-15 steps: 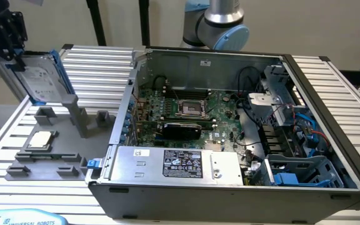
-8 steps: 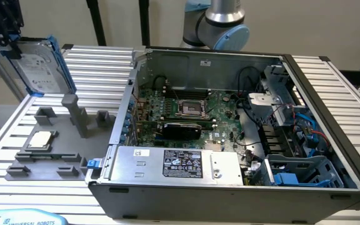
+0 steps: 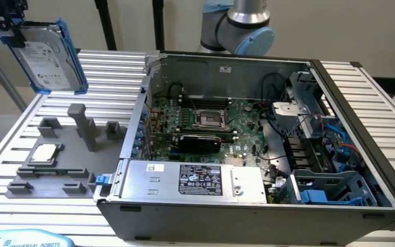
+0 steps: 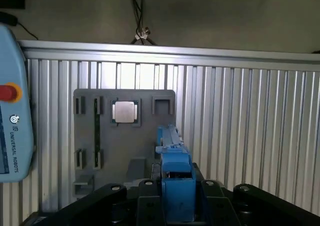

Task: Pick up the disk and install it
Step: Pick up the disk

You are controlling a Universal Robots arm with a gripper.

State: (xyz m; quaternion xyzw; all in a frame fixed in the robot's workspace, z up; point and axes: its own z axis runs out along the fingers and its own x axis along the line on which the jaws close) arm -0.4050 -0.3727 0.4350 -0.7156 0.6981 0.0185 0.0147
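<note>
The disk (image 3: 47, 57) hangs in the air at the far end of the exterior view's left, above the ribbed aluminium table (image 3: 108, 67) and touching nothing but the gripper (image 3: 10, 31). It stands nearly on end. Its long axis runs up and down with a slight lean, so the top end sits further toward the exterior view's left than the bottom end. The white label faces the exterior camera, and 2 blue rails run along the long edges. The jaws are pinched on the disk's upper end. In the wrist view the disk (image 4: 174, 156) appears edge-on as a blue strip, with the black parts of the gripper (image 4: 177, 198) on either side of it.

On the table beneath lies a grey fixture plate (image 3: 53, 172) with upright posts, and a small square CPU chip (image 3: 45, 153) sits in it. A pale blue teach pendant (image 3: 26, 239) lies at the near left corner.

Toward the exterior view's right, well apart from the disk, stands 1 open computer case (image 3: 252, 218). It holds a green motherboard (image 3: 204, 116), a silver power supply (image 3: 197, 180) with a black label at its near side, and a blue drive cage (image 3: 328, 188) in its near right corner. The arm (image 3: 246, 25) rises behind the case against a plain beige wall (image 3: 362, 31).
</note>
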